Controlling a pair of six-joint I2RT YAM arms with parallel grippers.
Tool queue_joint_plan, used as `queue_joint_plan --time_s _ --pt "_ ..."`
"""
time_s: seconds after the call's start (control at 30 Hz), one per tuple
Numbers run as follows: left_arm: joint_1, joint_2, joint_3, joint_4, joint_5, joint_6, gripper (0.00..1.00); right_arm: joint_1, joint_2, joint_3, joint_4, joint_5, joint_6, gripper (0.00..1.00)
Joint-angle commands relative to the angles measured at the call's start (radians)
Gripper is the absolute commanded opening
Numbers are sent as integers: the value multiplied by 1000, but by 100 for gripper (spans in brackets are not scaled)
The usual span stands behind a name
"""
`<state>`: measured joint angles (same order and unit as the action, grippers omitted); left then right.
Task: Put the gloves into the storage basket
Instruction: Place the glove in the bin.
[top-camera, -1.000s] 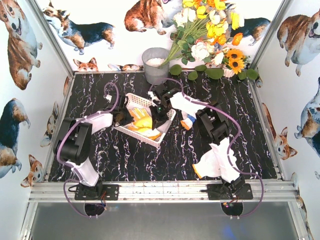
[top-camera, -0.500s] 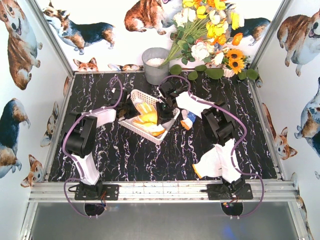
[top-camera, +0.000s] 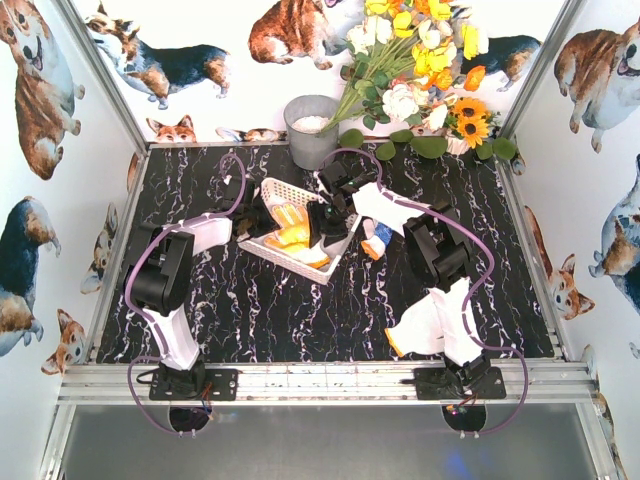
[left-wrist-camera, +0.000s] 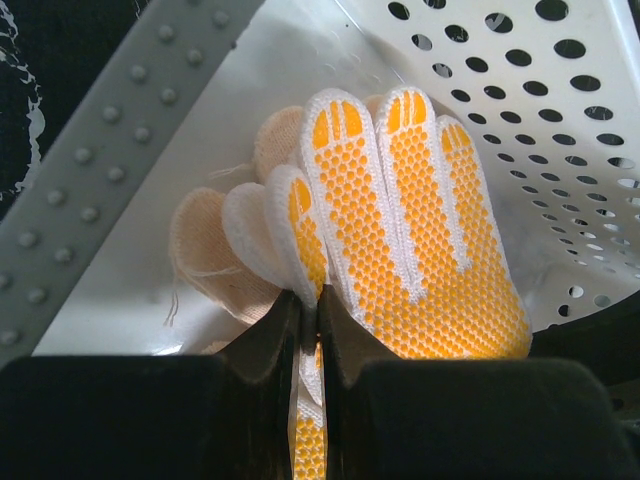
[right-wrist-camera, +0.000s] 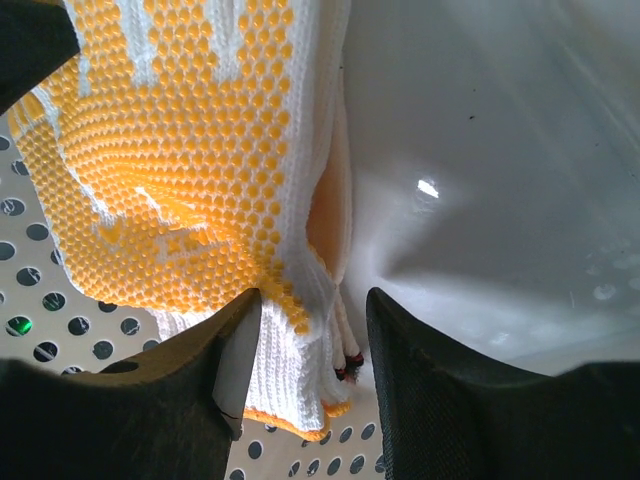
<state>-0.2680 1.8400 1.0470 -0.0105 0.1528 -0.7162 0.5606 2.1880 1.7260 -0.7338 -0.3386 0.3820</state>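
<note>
The white storage basket (top-camera: 284, 191) stands tilted on the black table, between my two grippers. Inside lie the gloves (top-camera: 293, 236): a white one with orange dots (left-wrist-camera: 420, 220) on top of cream ones (left-wrist-camera: 205, 250). My left gripper (left-wrist-camera: 311, 305) is shut on a fold of the dotted glove, at the basket's left side (top-camera: 260, 222). Around that glove's ribbed, orange-edged cuff (right-wrist-camera: 295, 385) stands my right gripper (right-wrist-camera: 313, 300), open; the left finger touches the cuff. In the top view it reaches in from the right (top-camera: 323, 220).
A white and blue glove (top-camera: 376, 240) lies on the table right of the basket. Another white glove (top-camera: 408, 335) lies by the right arm's base. A grey bucket (top-camera: 312, 128) and a bunch of flowers (top-camera: 420, 70) stand at the back wall.
My right gripper has opened and let go of the glove's cuff. The basket has shifted back and to the right and tipped, and the left arm has followed it, still gripping.
</note>
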Motion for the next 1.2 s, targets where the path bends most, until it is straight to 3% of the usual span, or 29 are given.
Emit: queue_joint_plan --time_s 0.0,0.33,0.7,0.83,1.1,1.17 --pt "3 -21 18 3 0 21 0 -7 -86 47 79 7 -18 49" --pt "3 -26 24 -2 -6 23 0 -7 -112 47 116 27 -25 53" --pt "3 -19 41 -8 -2 32 0 -7 -25 111 103 111 -51 49" --pt "3 -20 47 -12 -2 37 0 -7 9 138 97 87 -53 40" --pt "3 -53 38 -30 -54 60 0 -7 11 148 124 40 -47 3" --pt "3 -66 31 -32 -68 66 0 -7 0 134 141 30 -43 0"
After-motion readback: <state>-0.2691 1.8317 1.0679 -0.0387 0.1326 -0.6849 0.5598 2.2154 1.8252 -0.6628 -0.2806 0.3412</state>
